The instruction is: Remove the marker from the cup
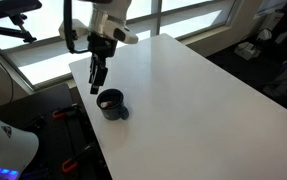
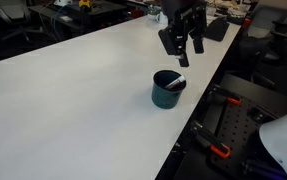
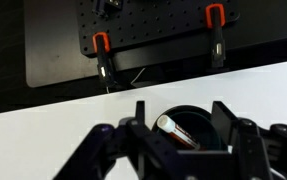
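Note:
The dark navy cup stands upright near the edge of the white table; it also shows in an exterior view and in the wrist view. The reddish-brown marker with a white end leans inside the cup; its tip shows at the rim in an exterior view. My gripper hangs open and empty just above the cup, also seen in an exterior view. In the wrist view the fingers stand on either side of the cup's mouth.
The table edge runs close beside the cup. Below it is a black perforated board with orange-handled clamps. Windows and a tripod stand behind the table. Desks and chairs fill the background.

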Motion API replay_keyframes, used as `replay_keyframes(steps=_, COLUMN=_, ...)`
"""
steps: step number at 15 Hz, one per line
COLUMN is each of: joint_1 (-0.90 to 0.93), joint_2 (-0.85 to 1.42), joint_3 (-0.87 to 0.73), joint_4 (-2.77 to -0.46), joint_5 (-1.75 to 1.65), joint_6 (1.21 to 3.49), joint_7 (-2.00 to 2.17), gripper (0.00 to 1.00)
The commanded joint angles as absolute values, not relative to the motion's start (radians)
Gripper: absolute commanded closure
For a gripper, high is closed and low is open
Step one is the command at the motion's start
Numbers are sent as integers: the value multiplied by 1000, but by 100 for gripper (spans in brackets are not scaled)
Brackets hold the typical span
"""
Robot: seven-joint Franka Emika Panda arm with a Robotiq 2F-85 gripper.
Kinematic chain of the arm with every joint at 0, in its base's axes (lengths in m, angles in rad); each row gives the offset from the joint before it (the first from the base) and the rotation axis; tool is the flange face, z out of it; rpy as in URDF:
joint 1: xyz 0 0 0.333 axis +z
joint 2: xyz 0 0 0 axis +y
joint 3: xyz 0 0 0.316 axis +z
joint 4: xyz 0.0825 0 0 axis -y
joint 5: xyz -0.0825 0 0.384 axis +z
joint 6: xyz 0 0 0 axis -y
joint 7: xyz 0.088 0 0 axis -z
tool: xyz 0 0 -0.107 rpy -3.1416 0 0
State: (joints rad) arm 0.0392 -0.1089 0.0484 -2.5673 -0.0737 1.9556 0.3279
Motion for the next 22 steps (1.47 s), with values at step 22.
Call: replay_keyframes(steps=22, joint_1=2, joint_2=-52, joint_3=49, joint_4=-2707, joint_5=-344, joint_6=2303, joint_7=215, gripper=0)
